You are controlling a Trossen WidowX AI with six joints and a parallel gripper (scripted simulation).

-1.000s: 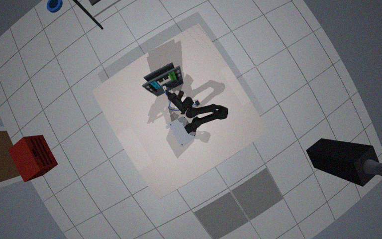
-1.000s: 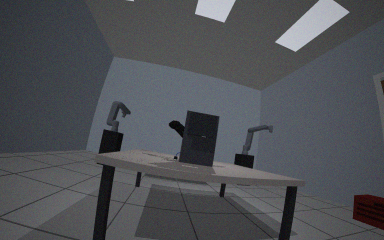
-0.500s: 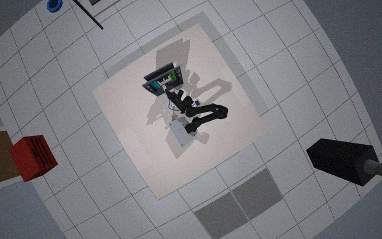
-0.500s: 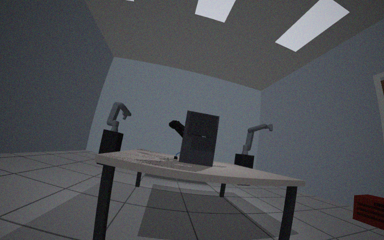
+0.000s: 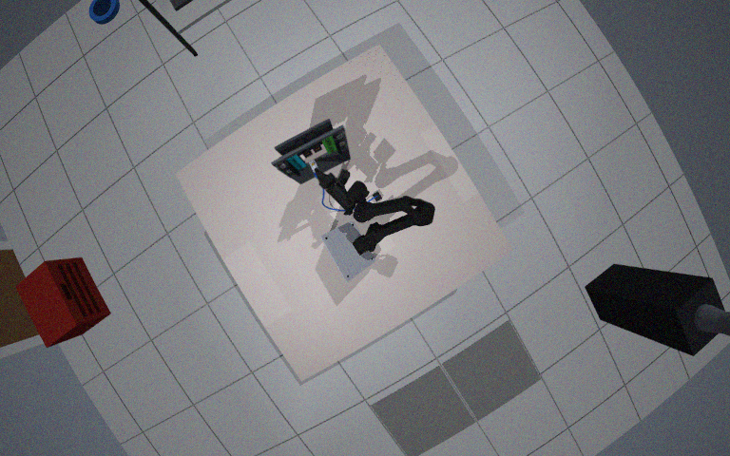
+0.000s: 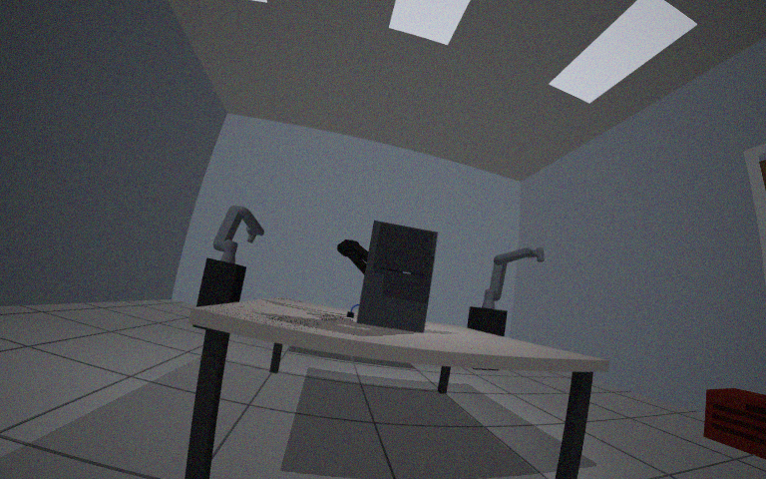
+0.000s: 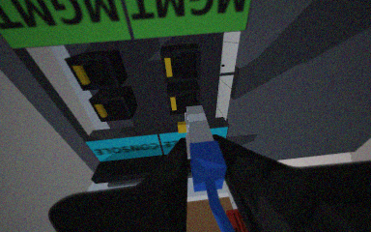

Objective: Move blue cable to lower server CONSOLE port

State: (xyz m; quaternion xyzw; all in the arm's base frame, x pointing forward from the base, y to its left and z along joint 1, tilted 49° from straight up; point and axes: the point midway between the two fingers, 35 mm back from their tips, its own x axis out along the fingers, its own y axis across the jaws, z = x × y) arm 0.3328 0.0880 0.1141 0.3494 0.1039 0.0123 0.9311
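The blue cable's plug (image 7: 207, 166) (image 5: 314, 164) has a clear body and a blue boot. My gripper (image 7: 198, 141) (image 5: 316, 168) is shut on it. The clear body shows in front of the port panel, its tip overlapping the edge of a dark port (image 7: 184, 99) in the wrist view. The tip looks outside any port, though its depth is hard to judge. Cyan CONSOLE labels (image 7: 125, 148) (image 5: 296, 162) and green MGMT labels (image 7: 71, 21) (image 5: 329, 144) appear upside down in the wrist view. The blue cable (image 7: 216, 208) (image 5: 332, 209) trails from the boot. Fingers and plug partly cover the right label.
The dark server housing (image 6: 399, 254) (image 5: 307, 136) stands on the table (image 5: 256, 316) (image 6: 494, 349) and hides the gripper in the exterior view. A small dark block (image 5: 376, 195) (image 6: 349, 314) is at the cable's other end. A grey base plate (image 5: 341, 256) lies by the arm's base.
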